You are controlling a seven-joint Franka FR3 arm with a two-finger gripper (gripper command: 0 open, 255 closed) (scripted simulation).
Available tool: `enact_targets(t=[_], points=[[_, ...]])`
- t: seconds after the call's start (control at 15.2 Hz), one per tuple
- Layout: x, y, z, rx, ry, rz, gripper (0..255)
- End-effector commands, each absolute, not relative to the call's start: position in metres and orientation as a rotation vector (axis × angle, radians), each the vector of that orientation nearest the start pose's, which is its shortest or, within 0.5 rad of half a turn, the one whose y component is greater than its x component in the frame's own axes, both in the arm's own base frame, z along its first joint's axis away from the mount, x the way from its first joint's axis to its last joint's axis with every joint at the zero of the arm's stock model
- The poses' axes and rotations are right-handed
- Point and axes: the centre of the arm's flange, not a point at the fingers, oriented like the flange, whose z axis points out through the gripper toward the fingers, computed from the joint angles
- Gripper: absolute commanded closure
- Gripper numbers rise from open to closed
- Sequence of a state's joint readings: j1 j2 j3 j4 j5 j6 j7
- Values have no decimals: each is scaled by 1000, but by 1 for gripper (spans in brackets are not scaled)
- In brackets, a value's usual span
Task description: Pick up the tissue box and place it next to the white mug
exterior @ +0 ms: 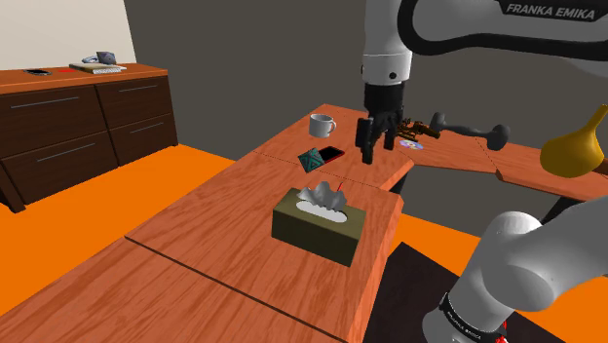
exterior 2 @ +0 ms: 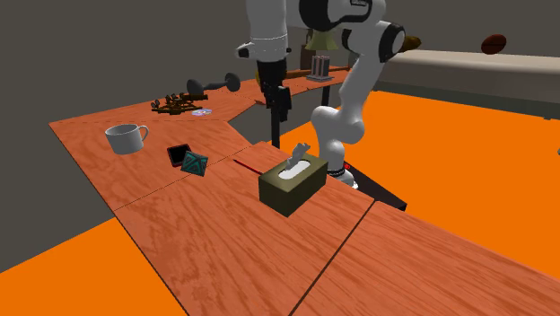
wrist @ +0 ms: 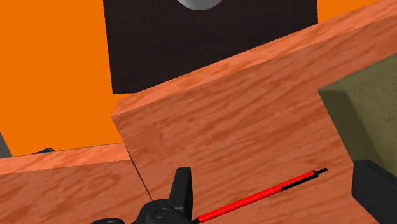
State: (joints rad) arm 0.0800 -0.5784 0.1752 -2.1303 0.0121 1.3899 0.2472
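Over wooden tabletop (exterior: 224,244), hovering with gripper (exterior: 378,144) spread wide, clasping nothing; in shoulder view, having tissue box (exterior: 317,226) at seven o'clock, white mug (exterior: 321,125) perhaps nine.

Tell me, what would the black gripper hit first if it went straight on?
Probably the red pen lying on the wooden table, which sits in line with the open gripper in the wrist view. The tissue box is just off to one side and would likely be missed, though depth is hard to judge.
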Motion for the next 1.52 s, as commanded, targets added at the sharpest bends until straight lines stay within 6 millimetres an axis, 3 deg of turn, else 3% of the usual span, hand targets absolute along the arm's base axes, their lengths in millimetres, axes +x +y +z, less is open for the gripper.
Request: enact_targets(t=[0.0, 0.33, 0.73, 1.19, 1.45], points=[[339, 141, 608, -3315, 1, 271, 0], [347, 231, 594, -3463, -116, 361, 0], [346, 330, 562, -3622, -267, 475, 0], [339, 311, 532, -3622, -267, 475, 0], [338, 310, 529, -3622, -267, 475, 0]])
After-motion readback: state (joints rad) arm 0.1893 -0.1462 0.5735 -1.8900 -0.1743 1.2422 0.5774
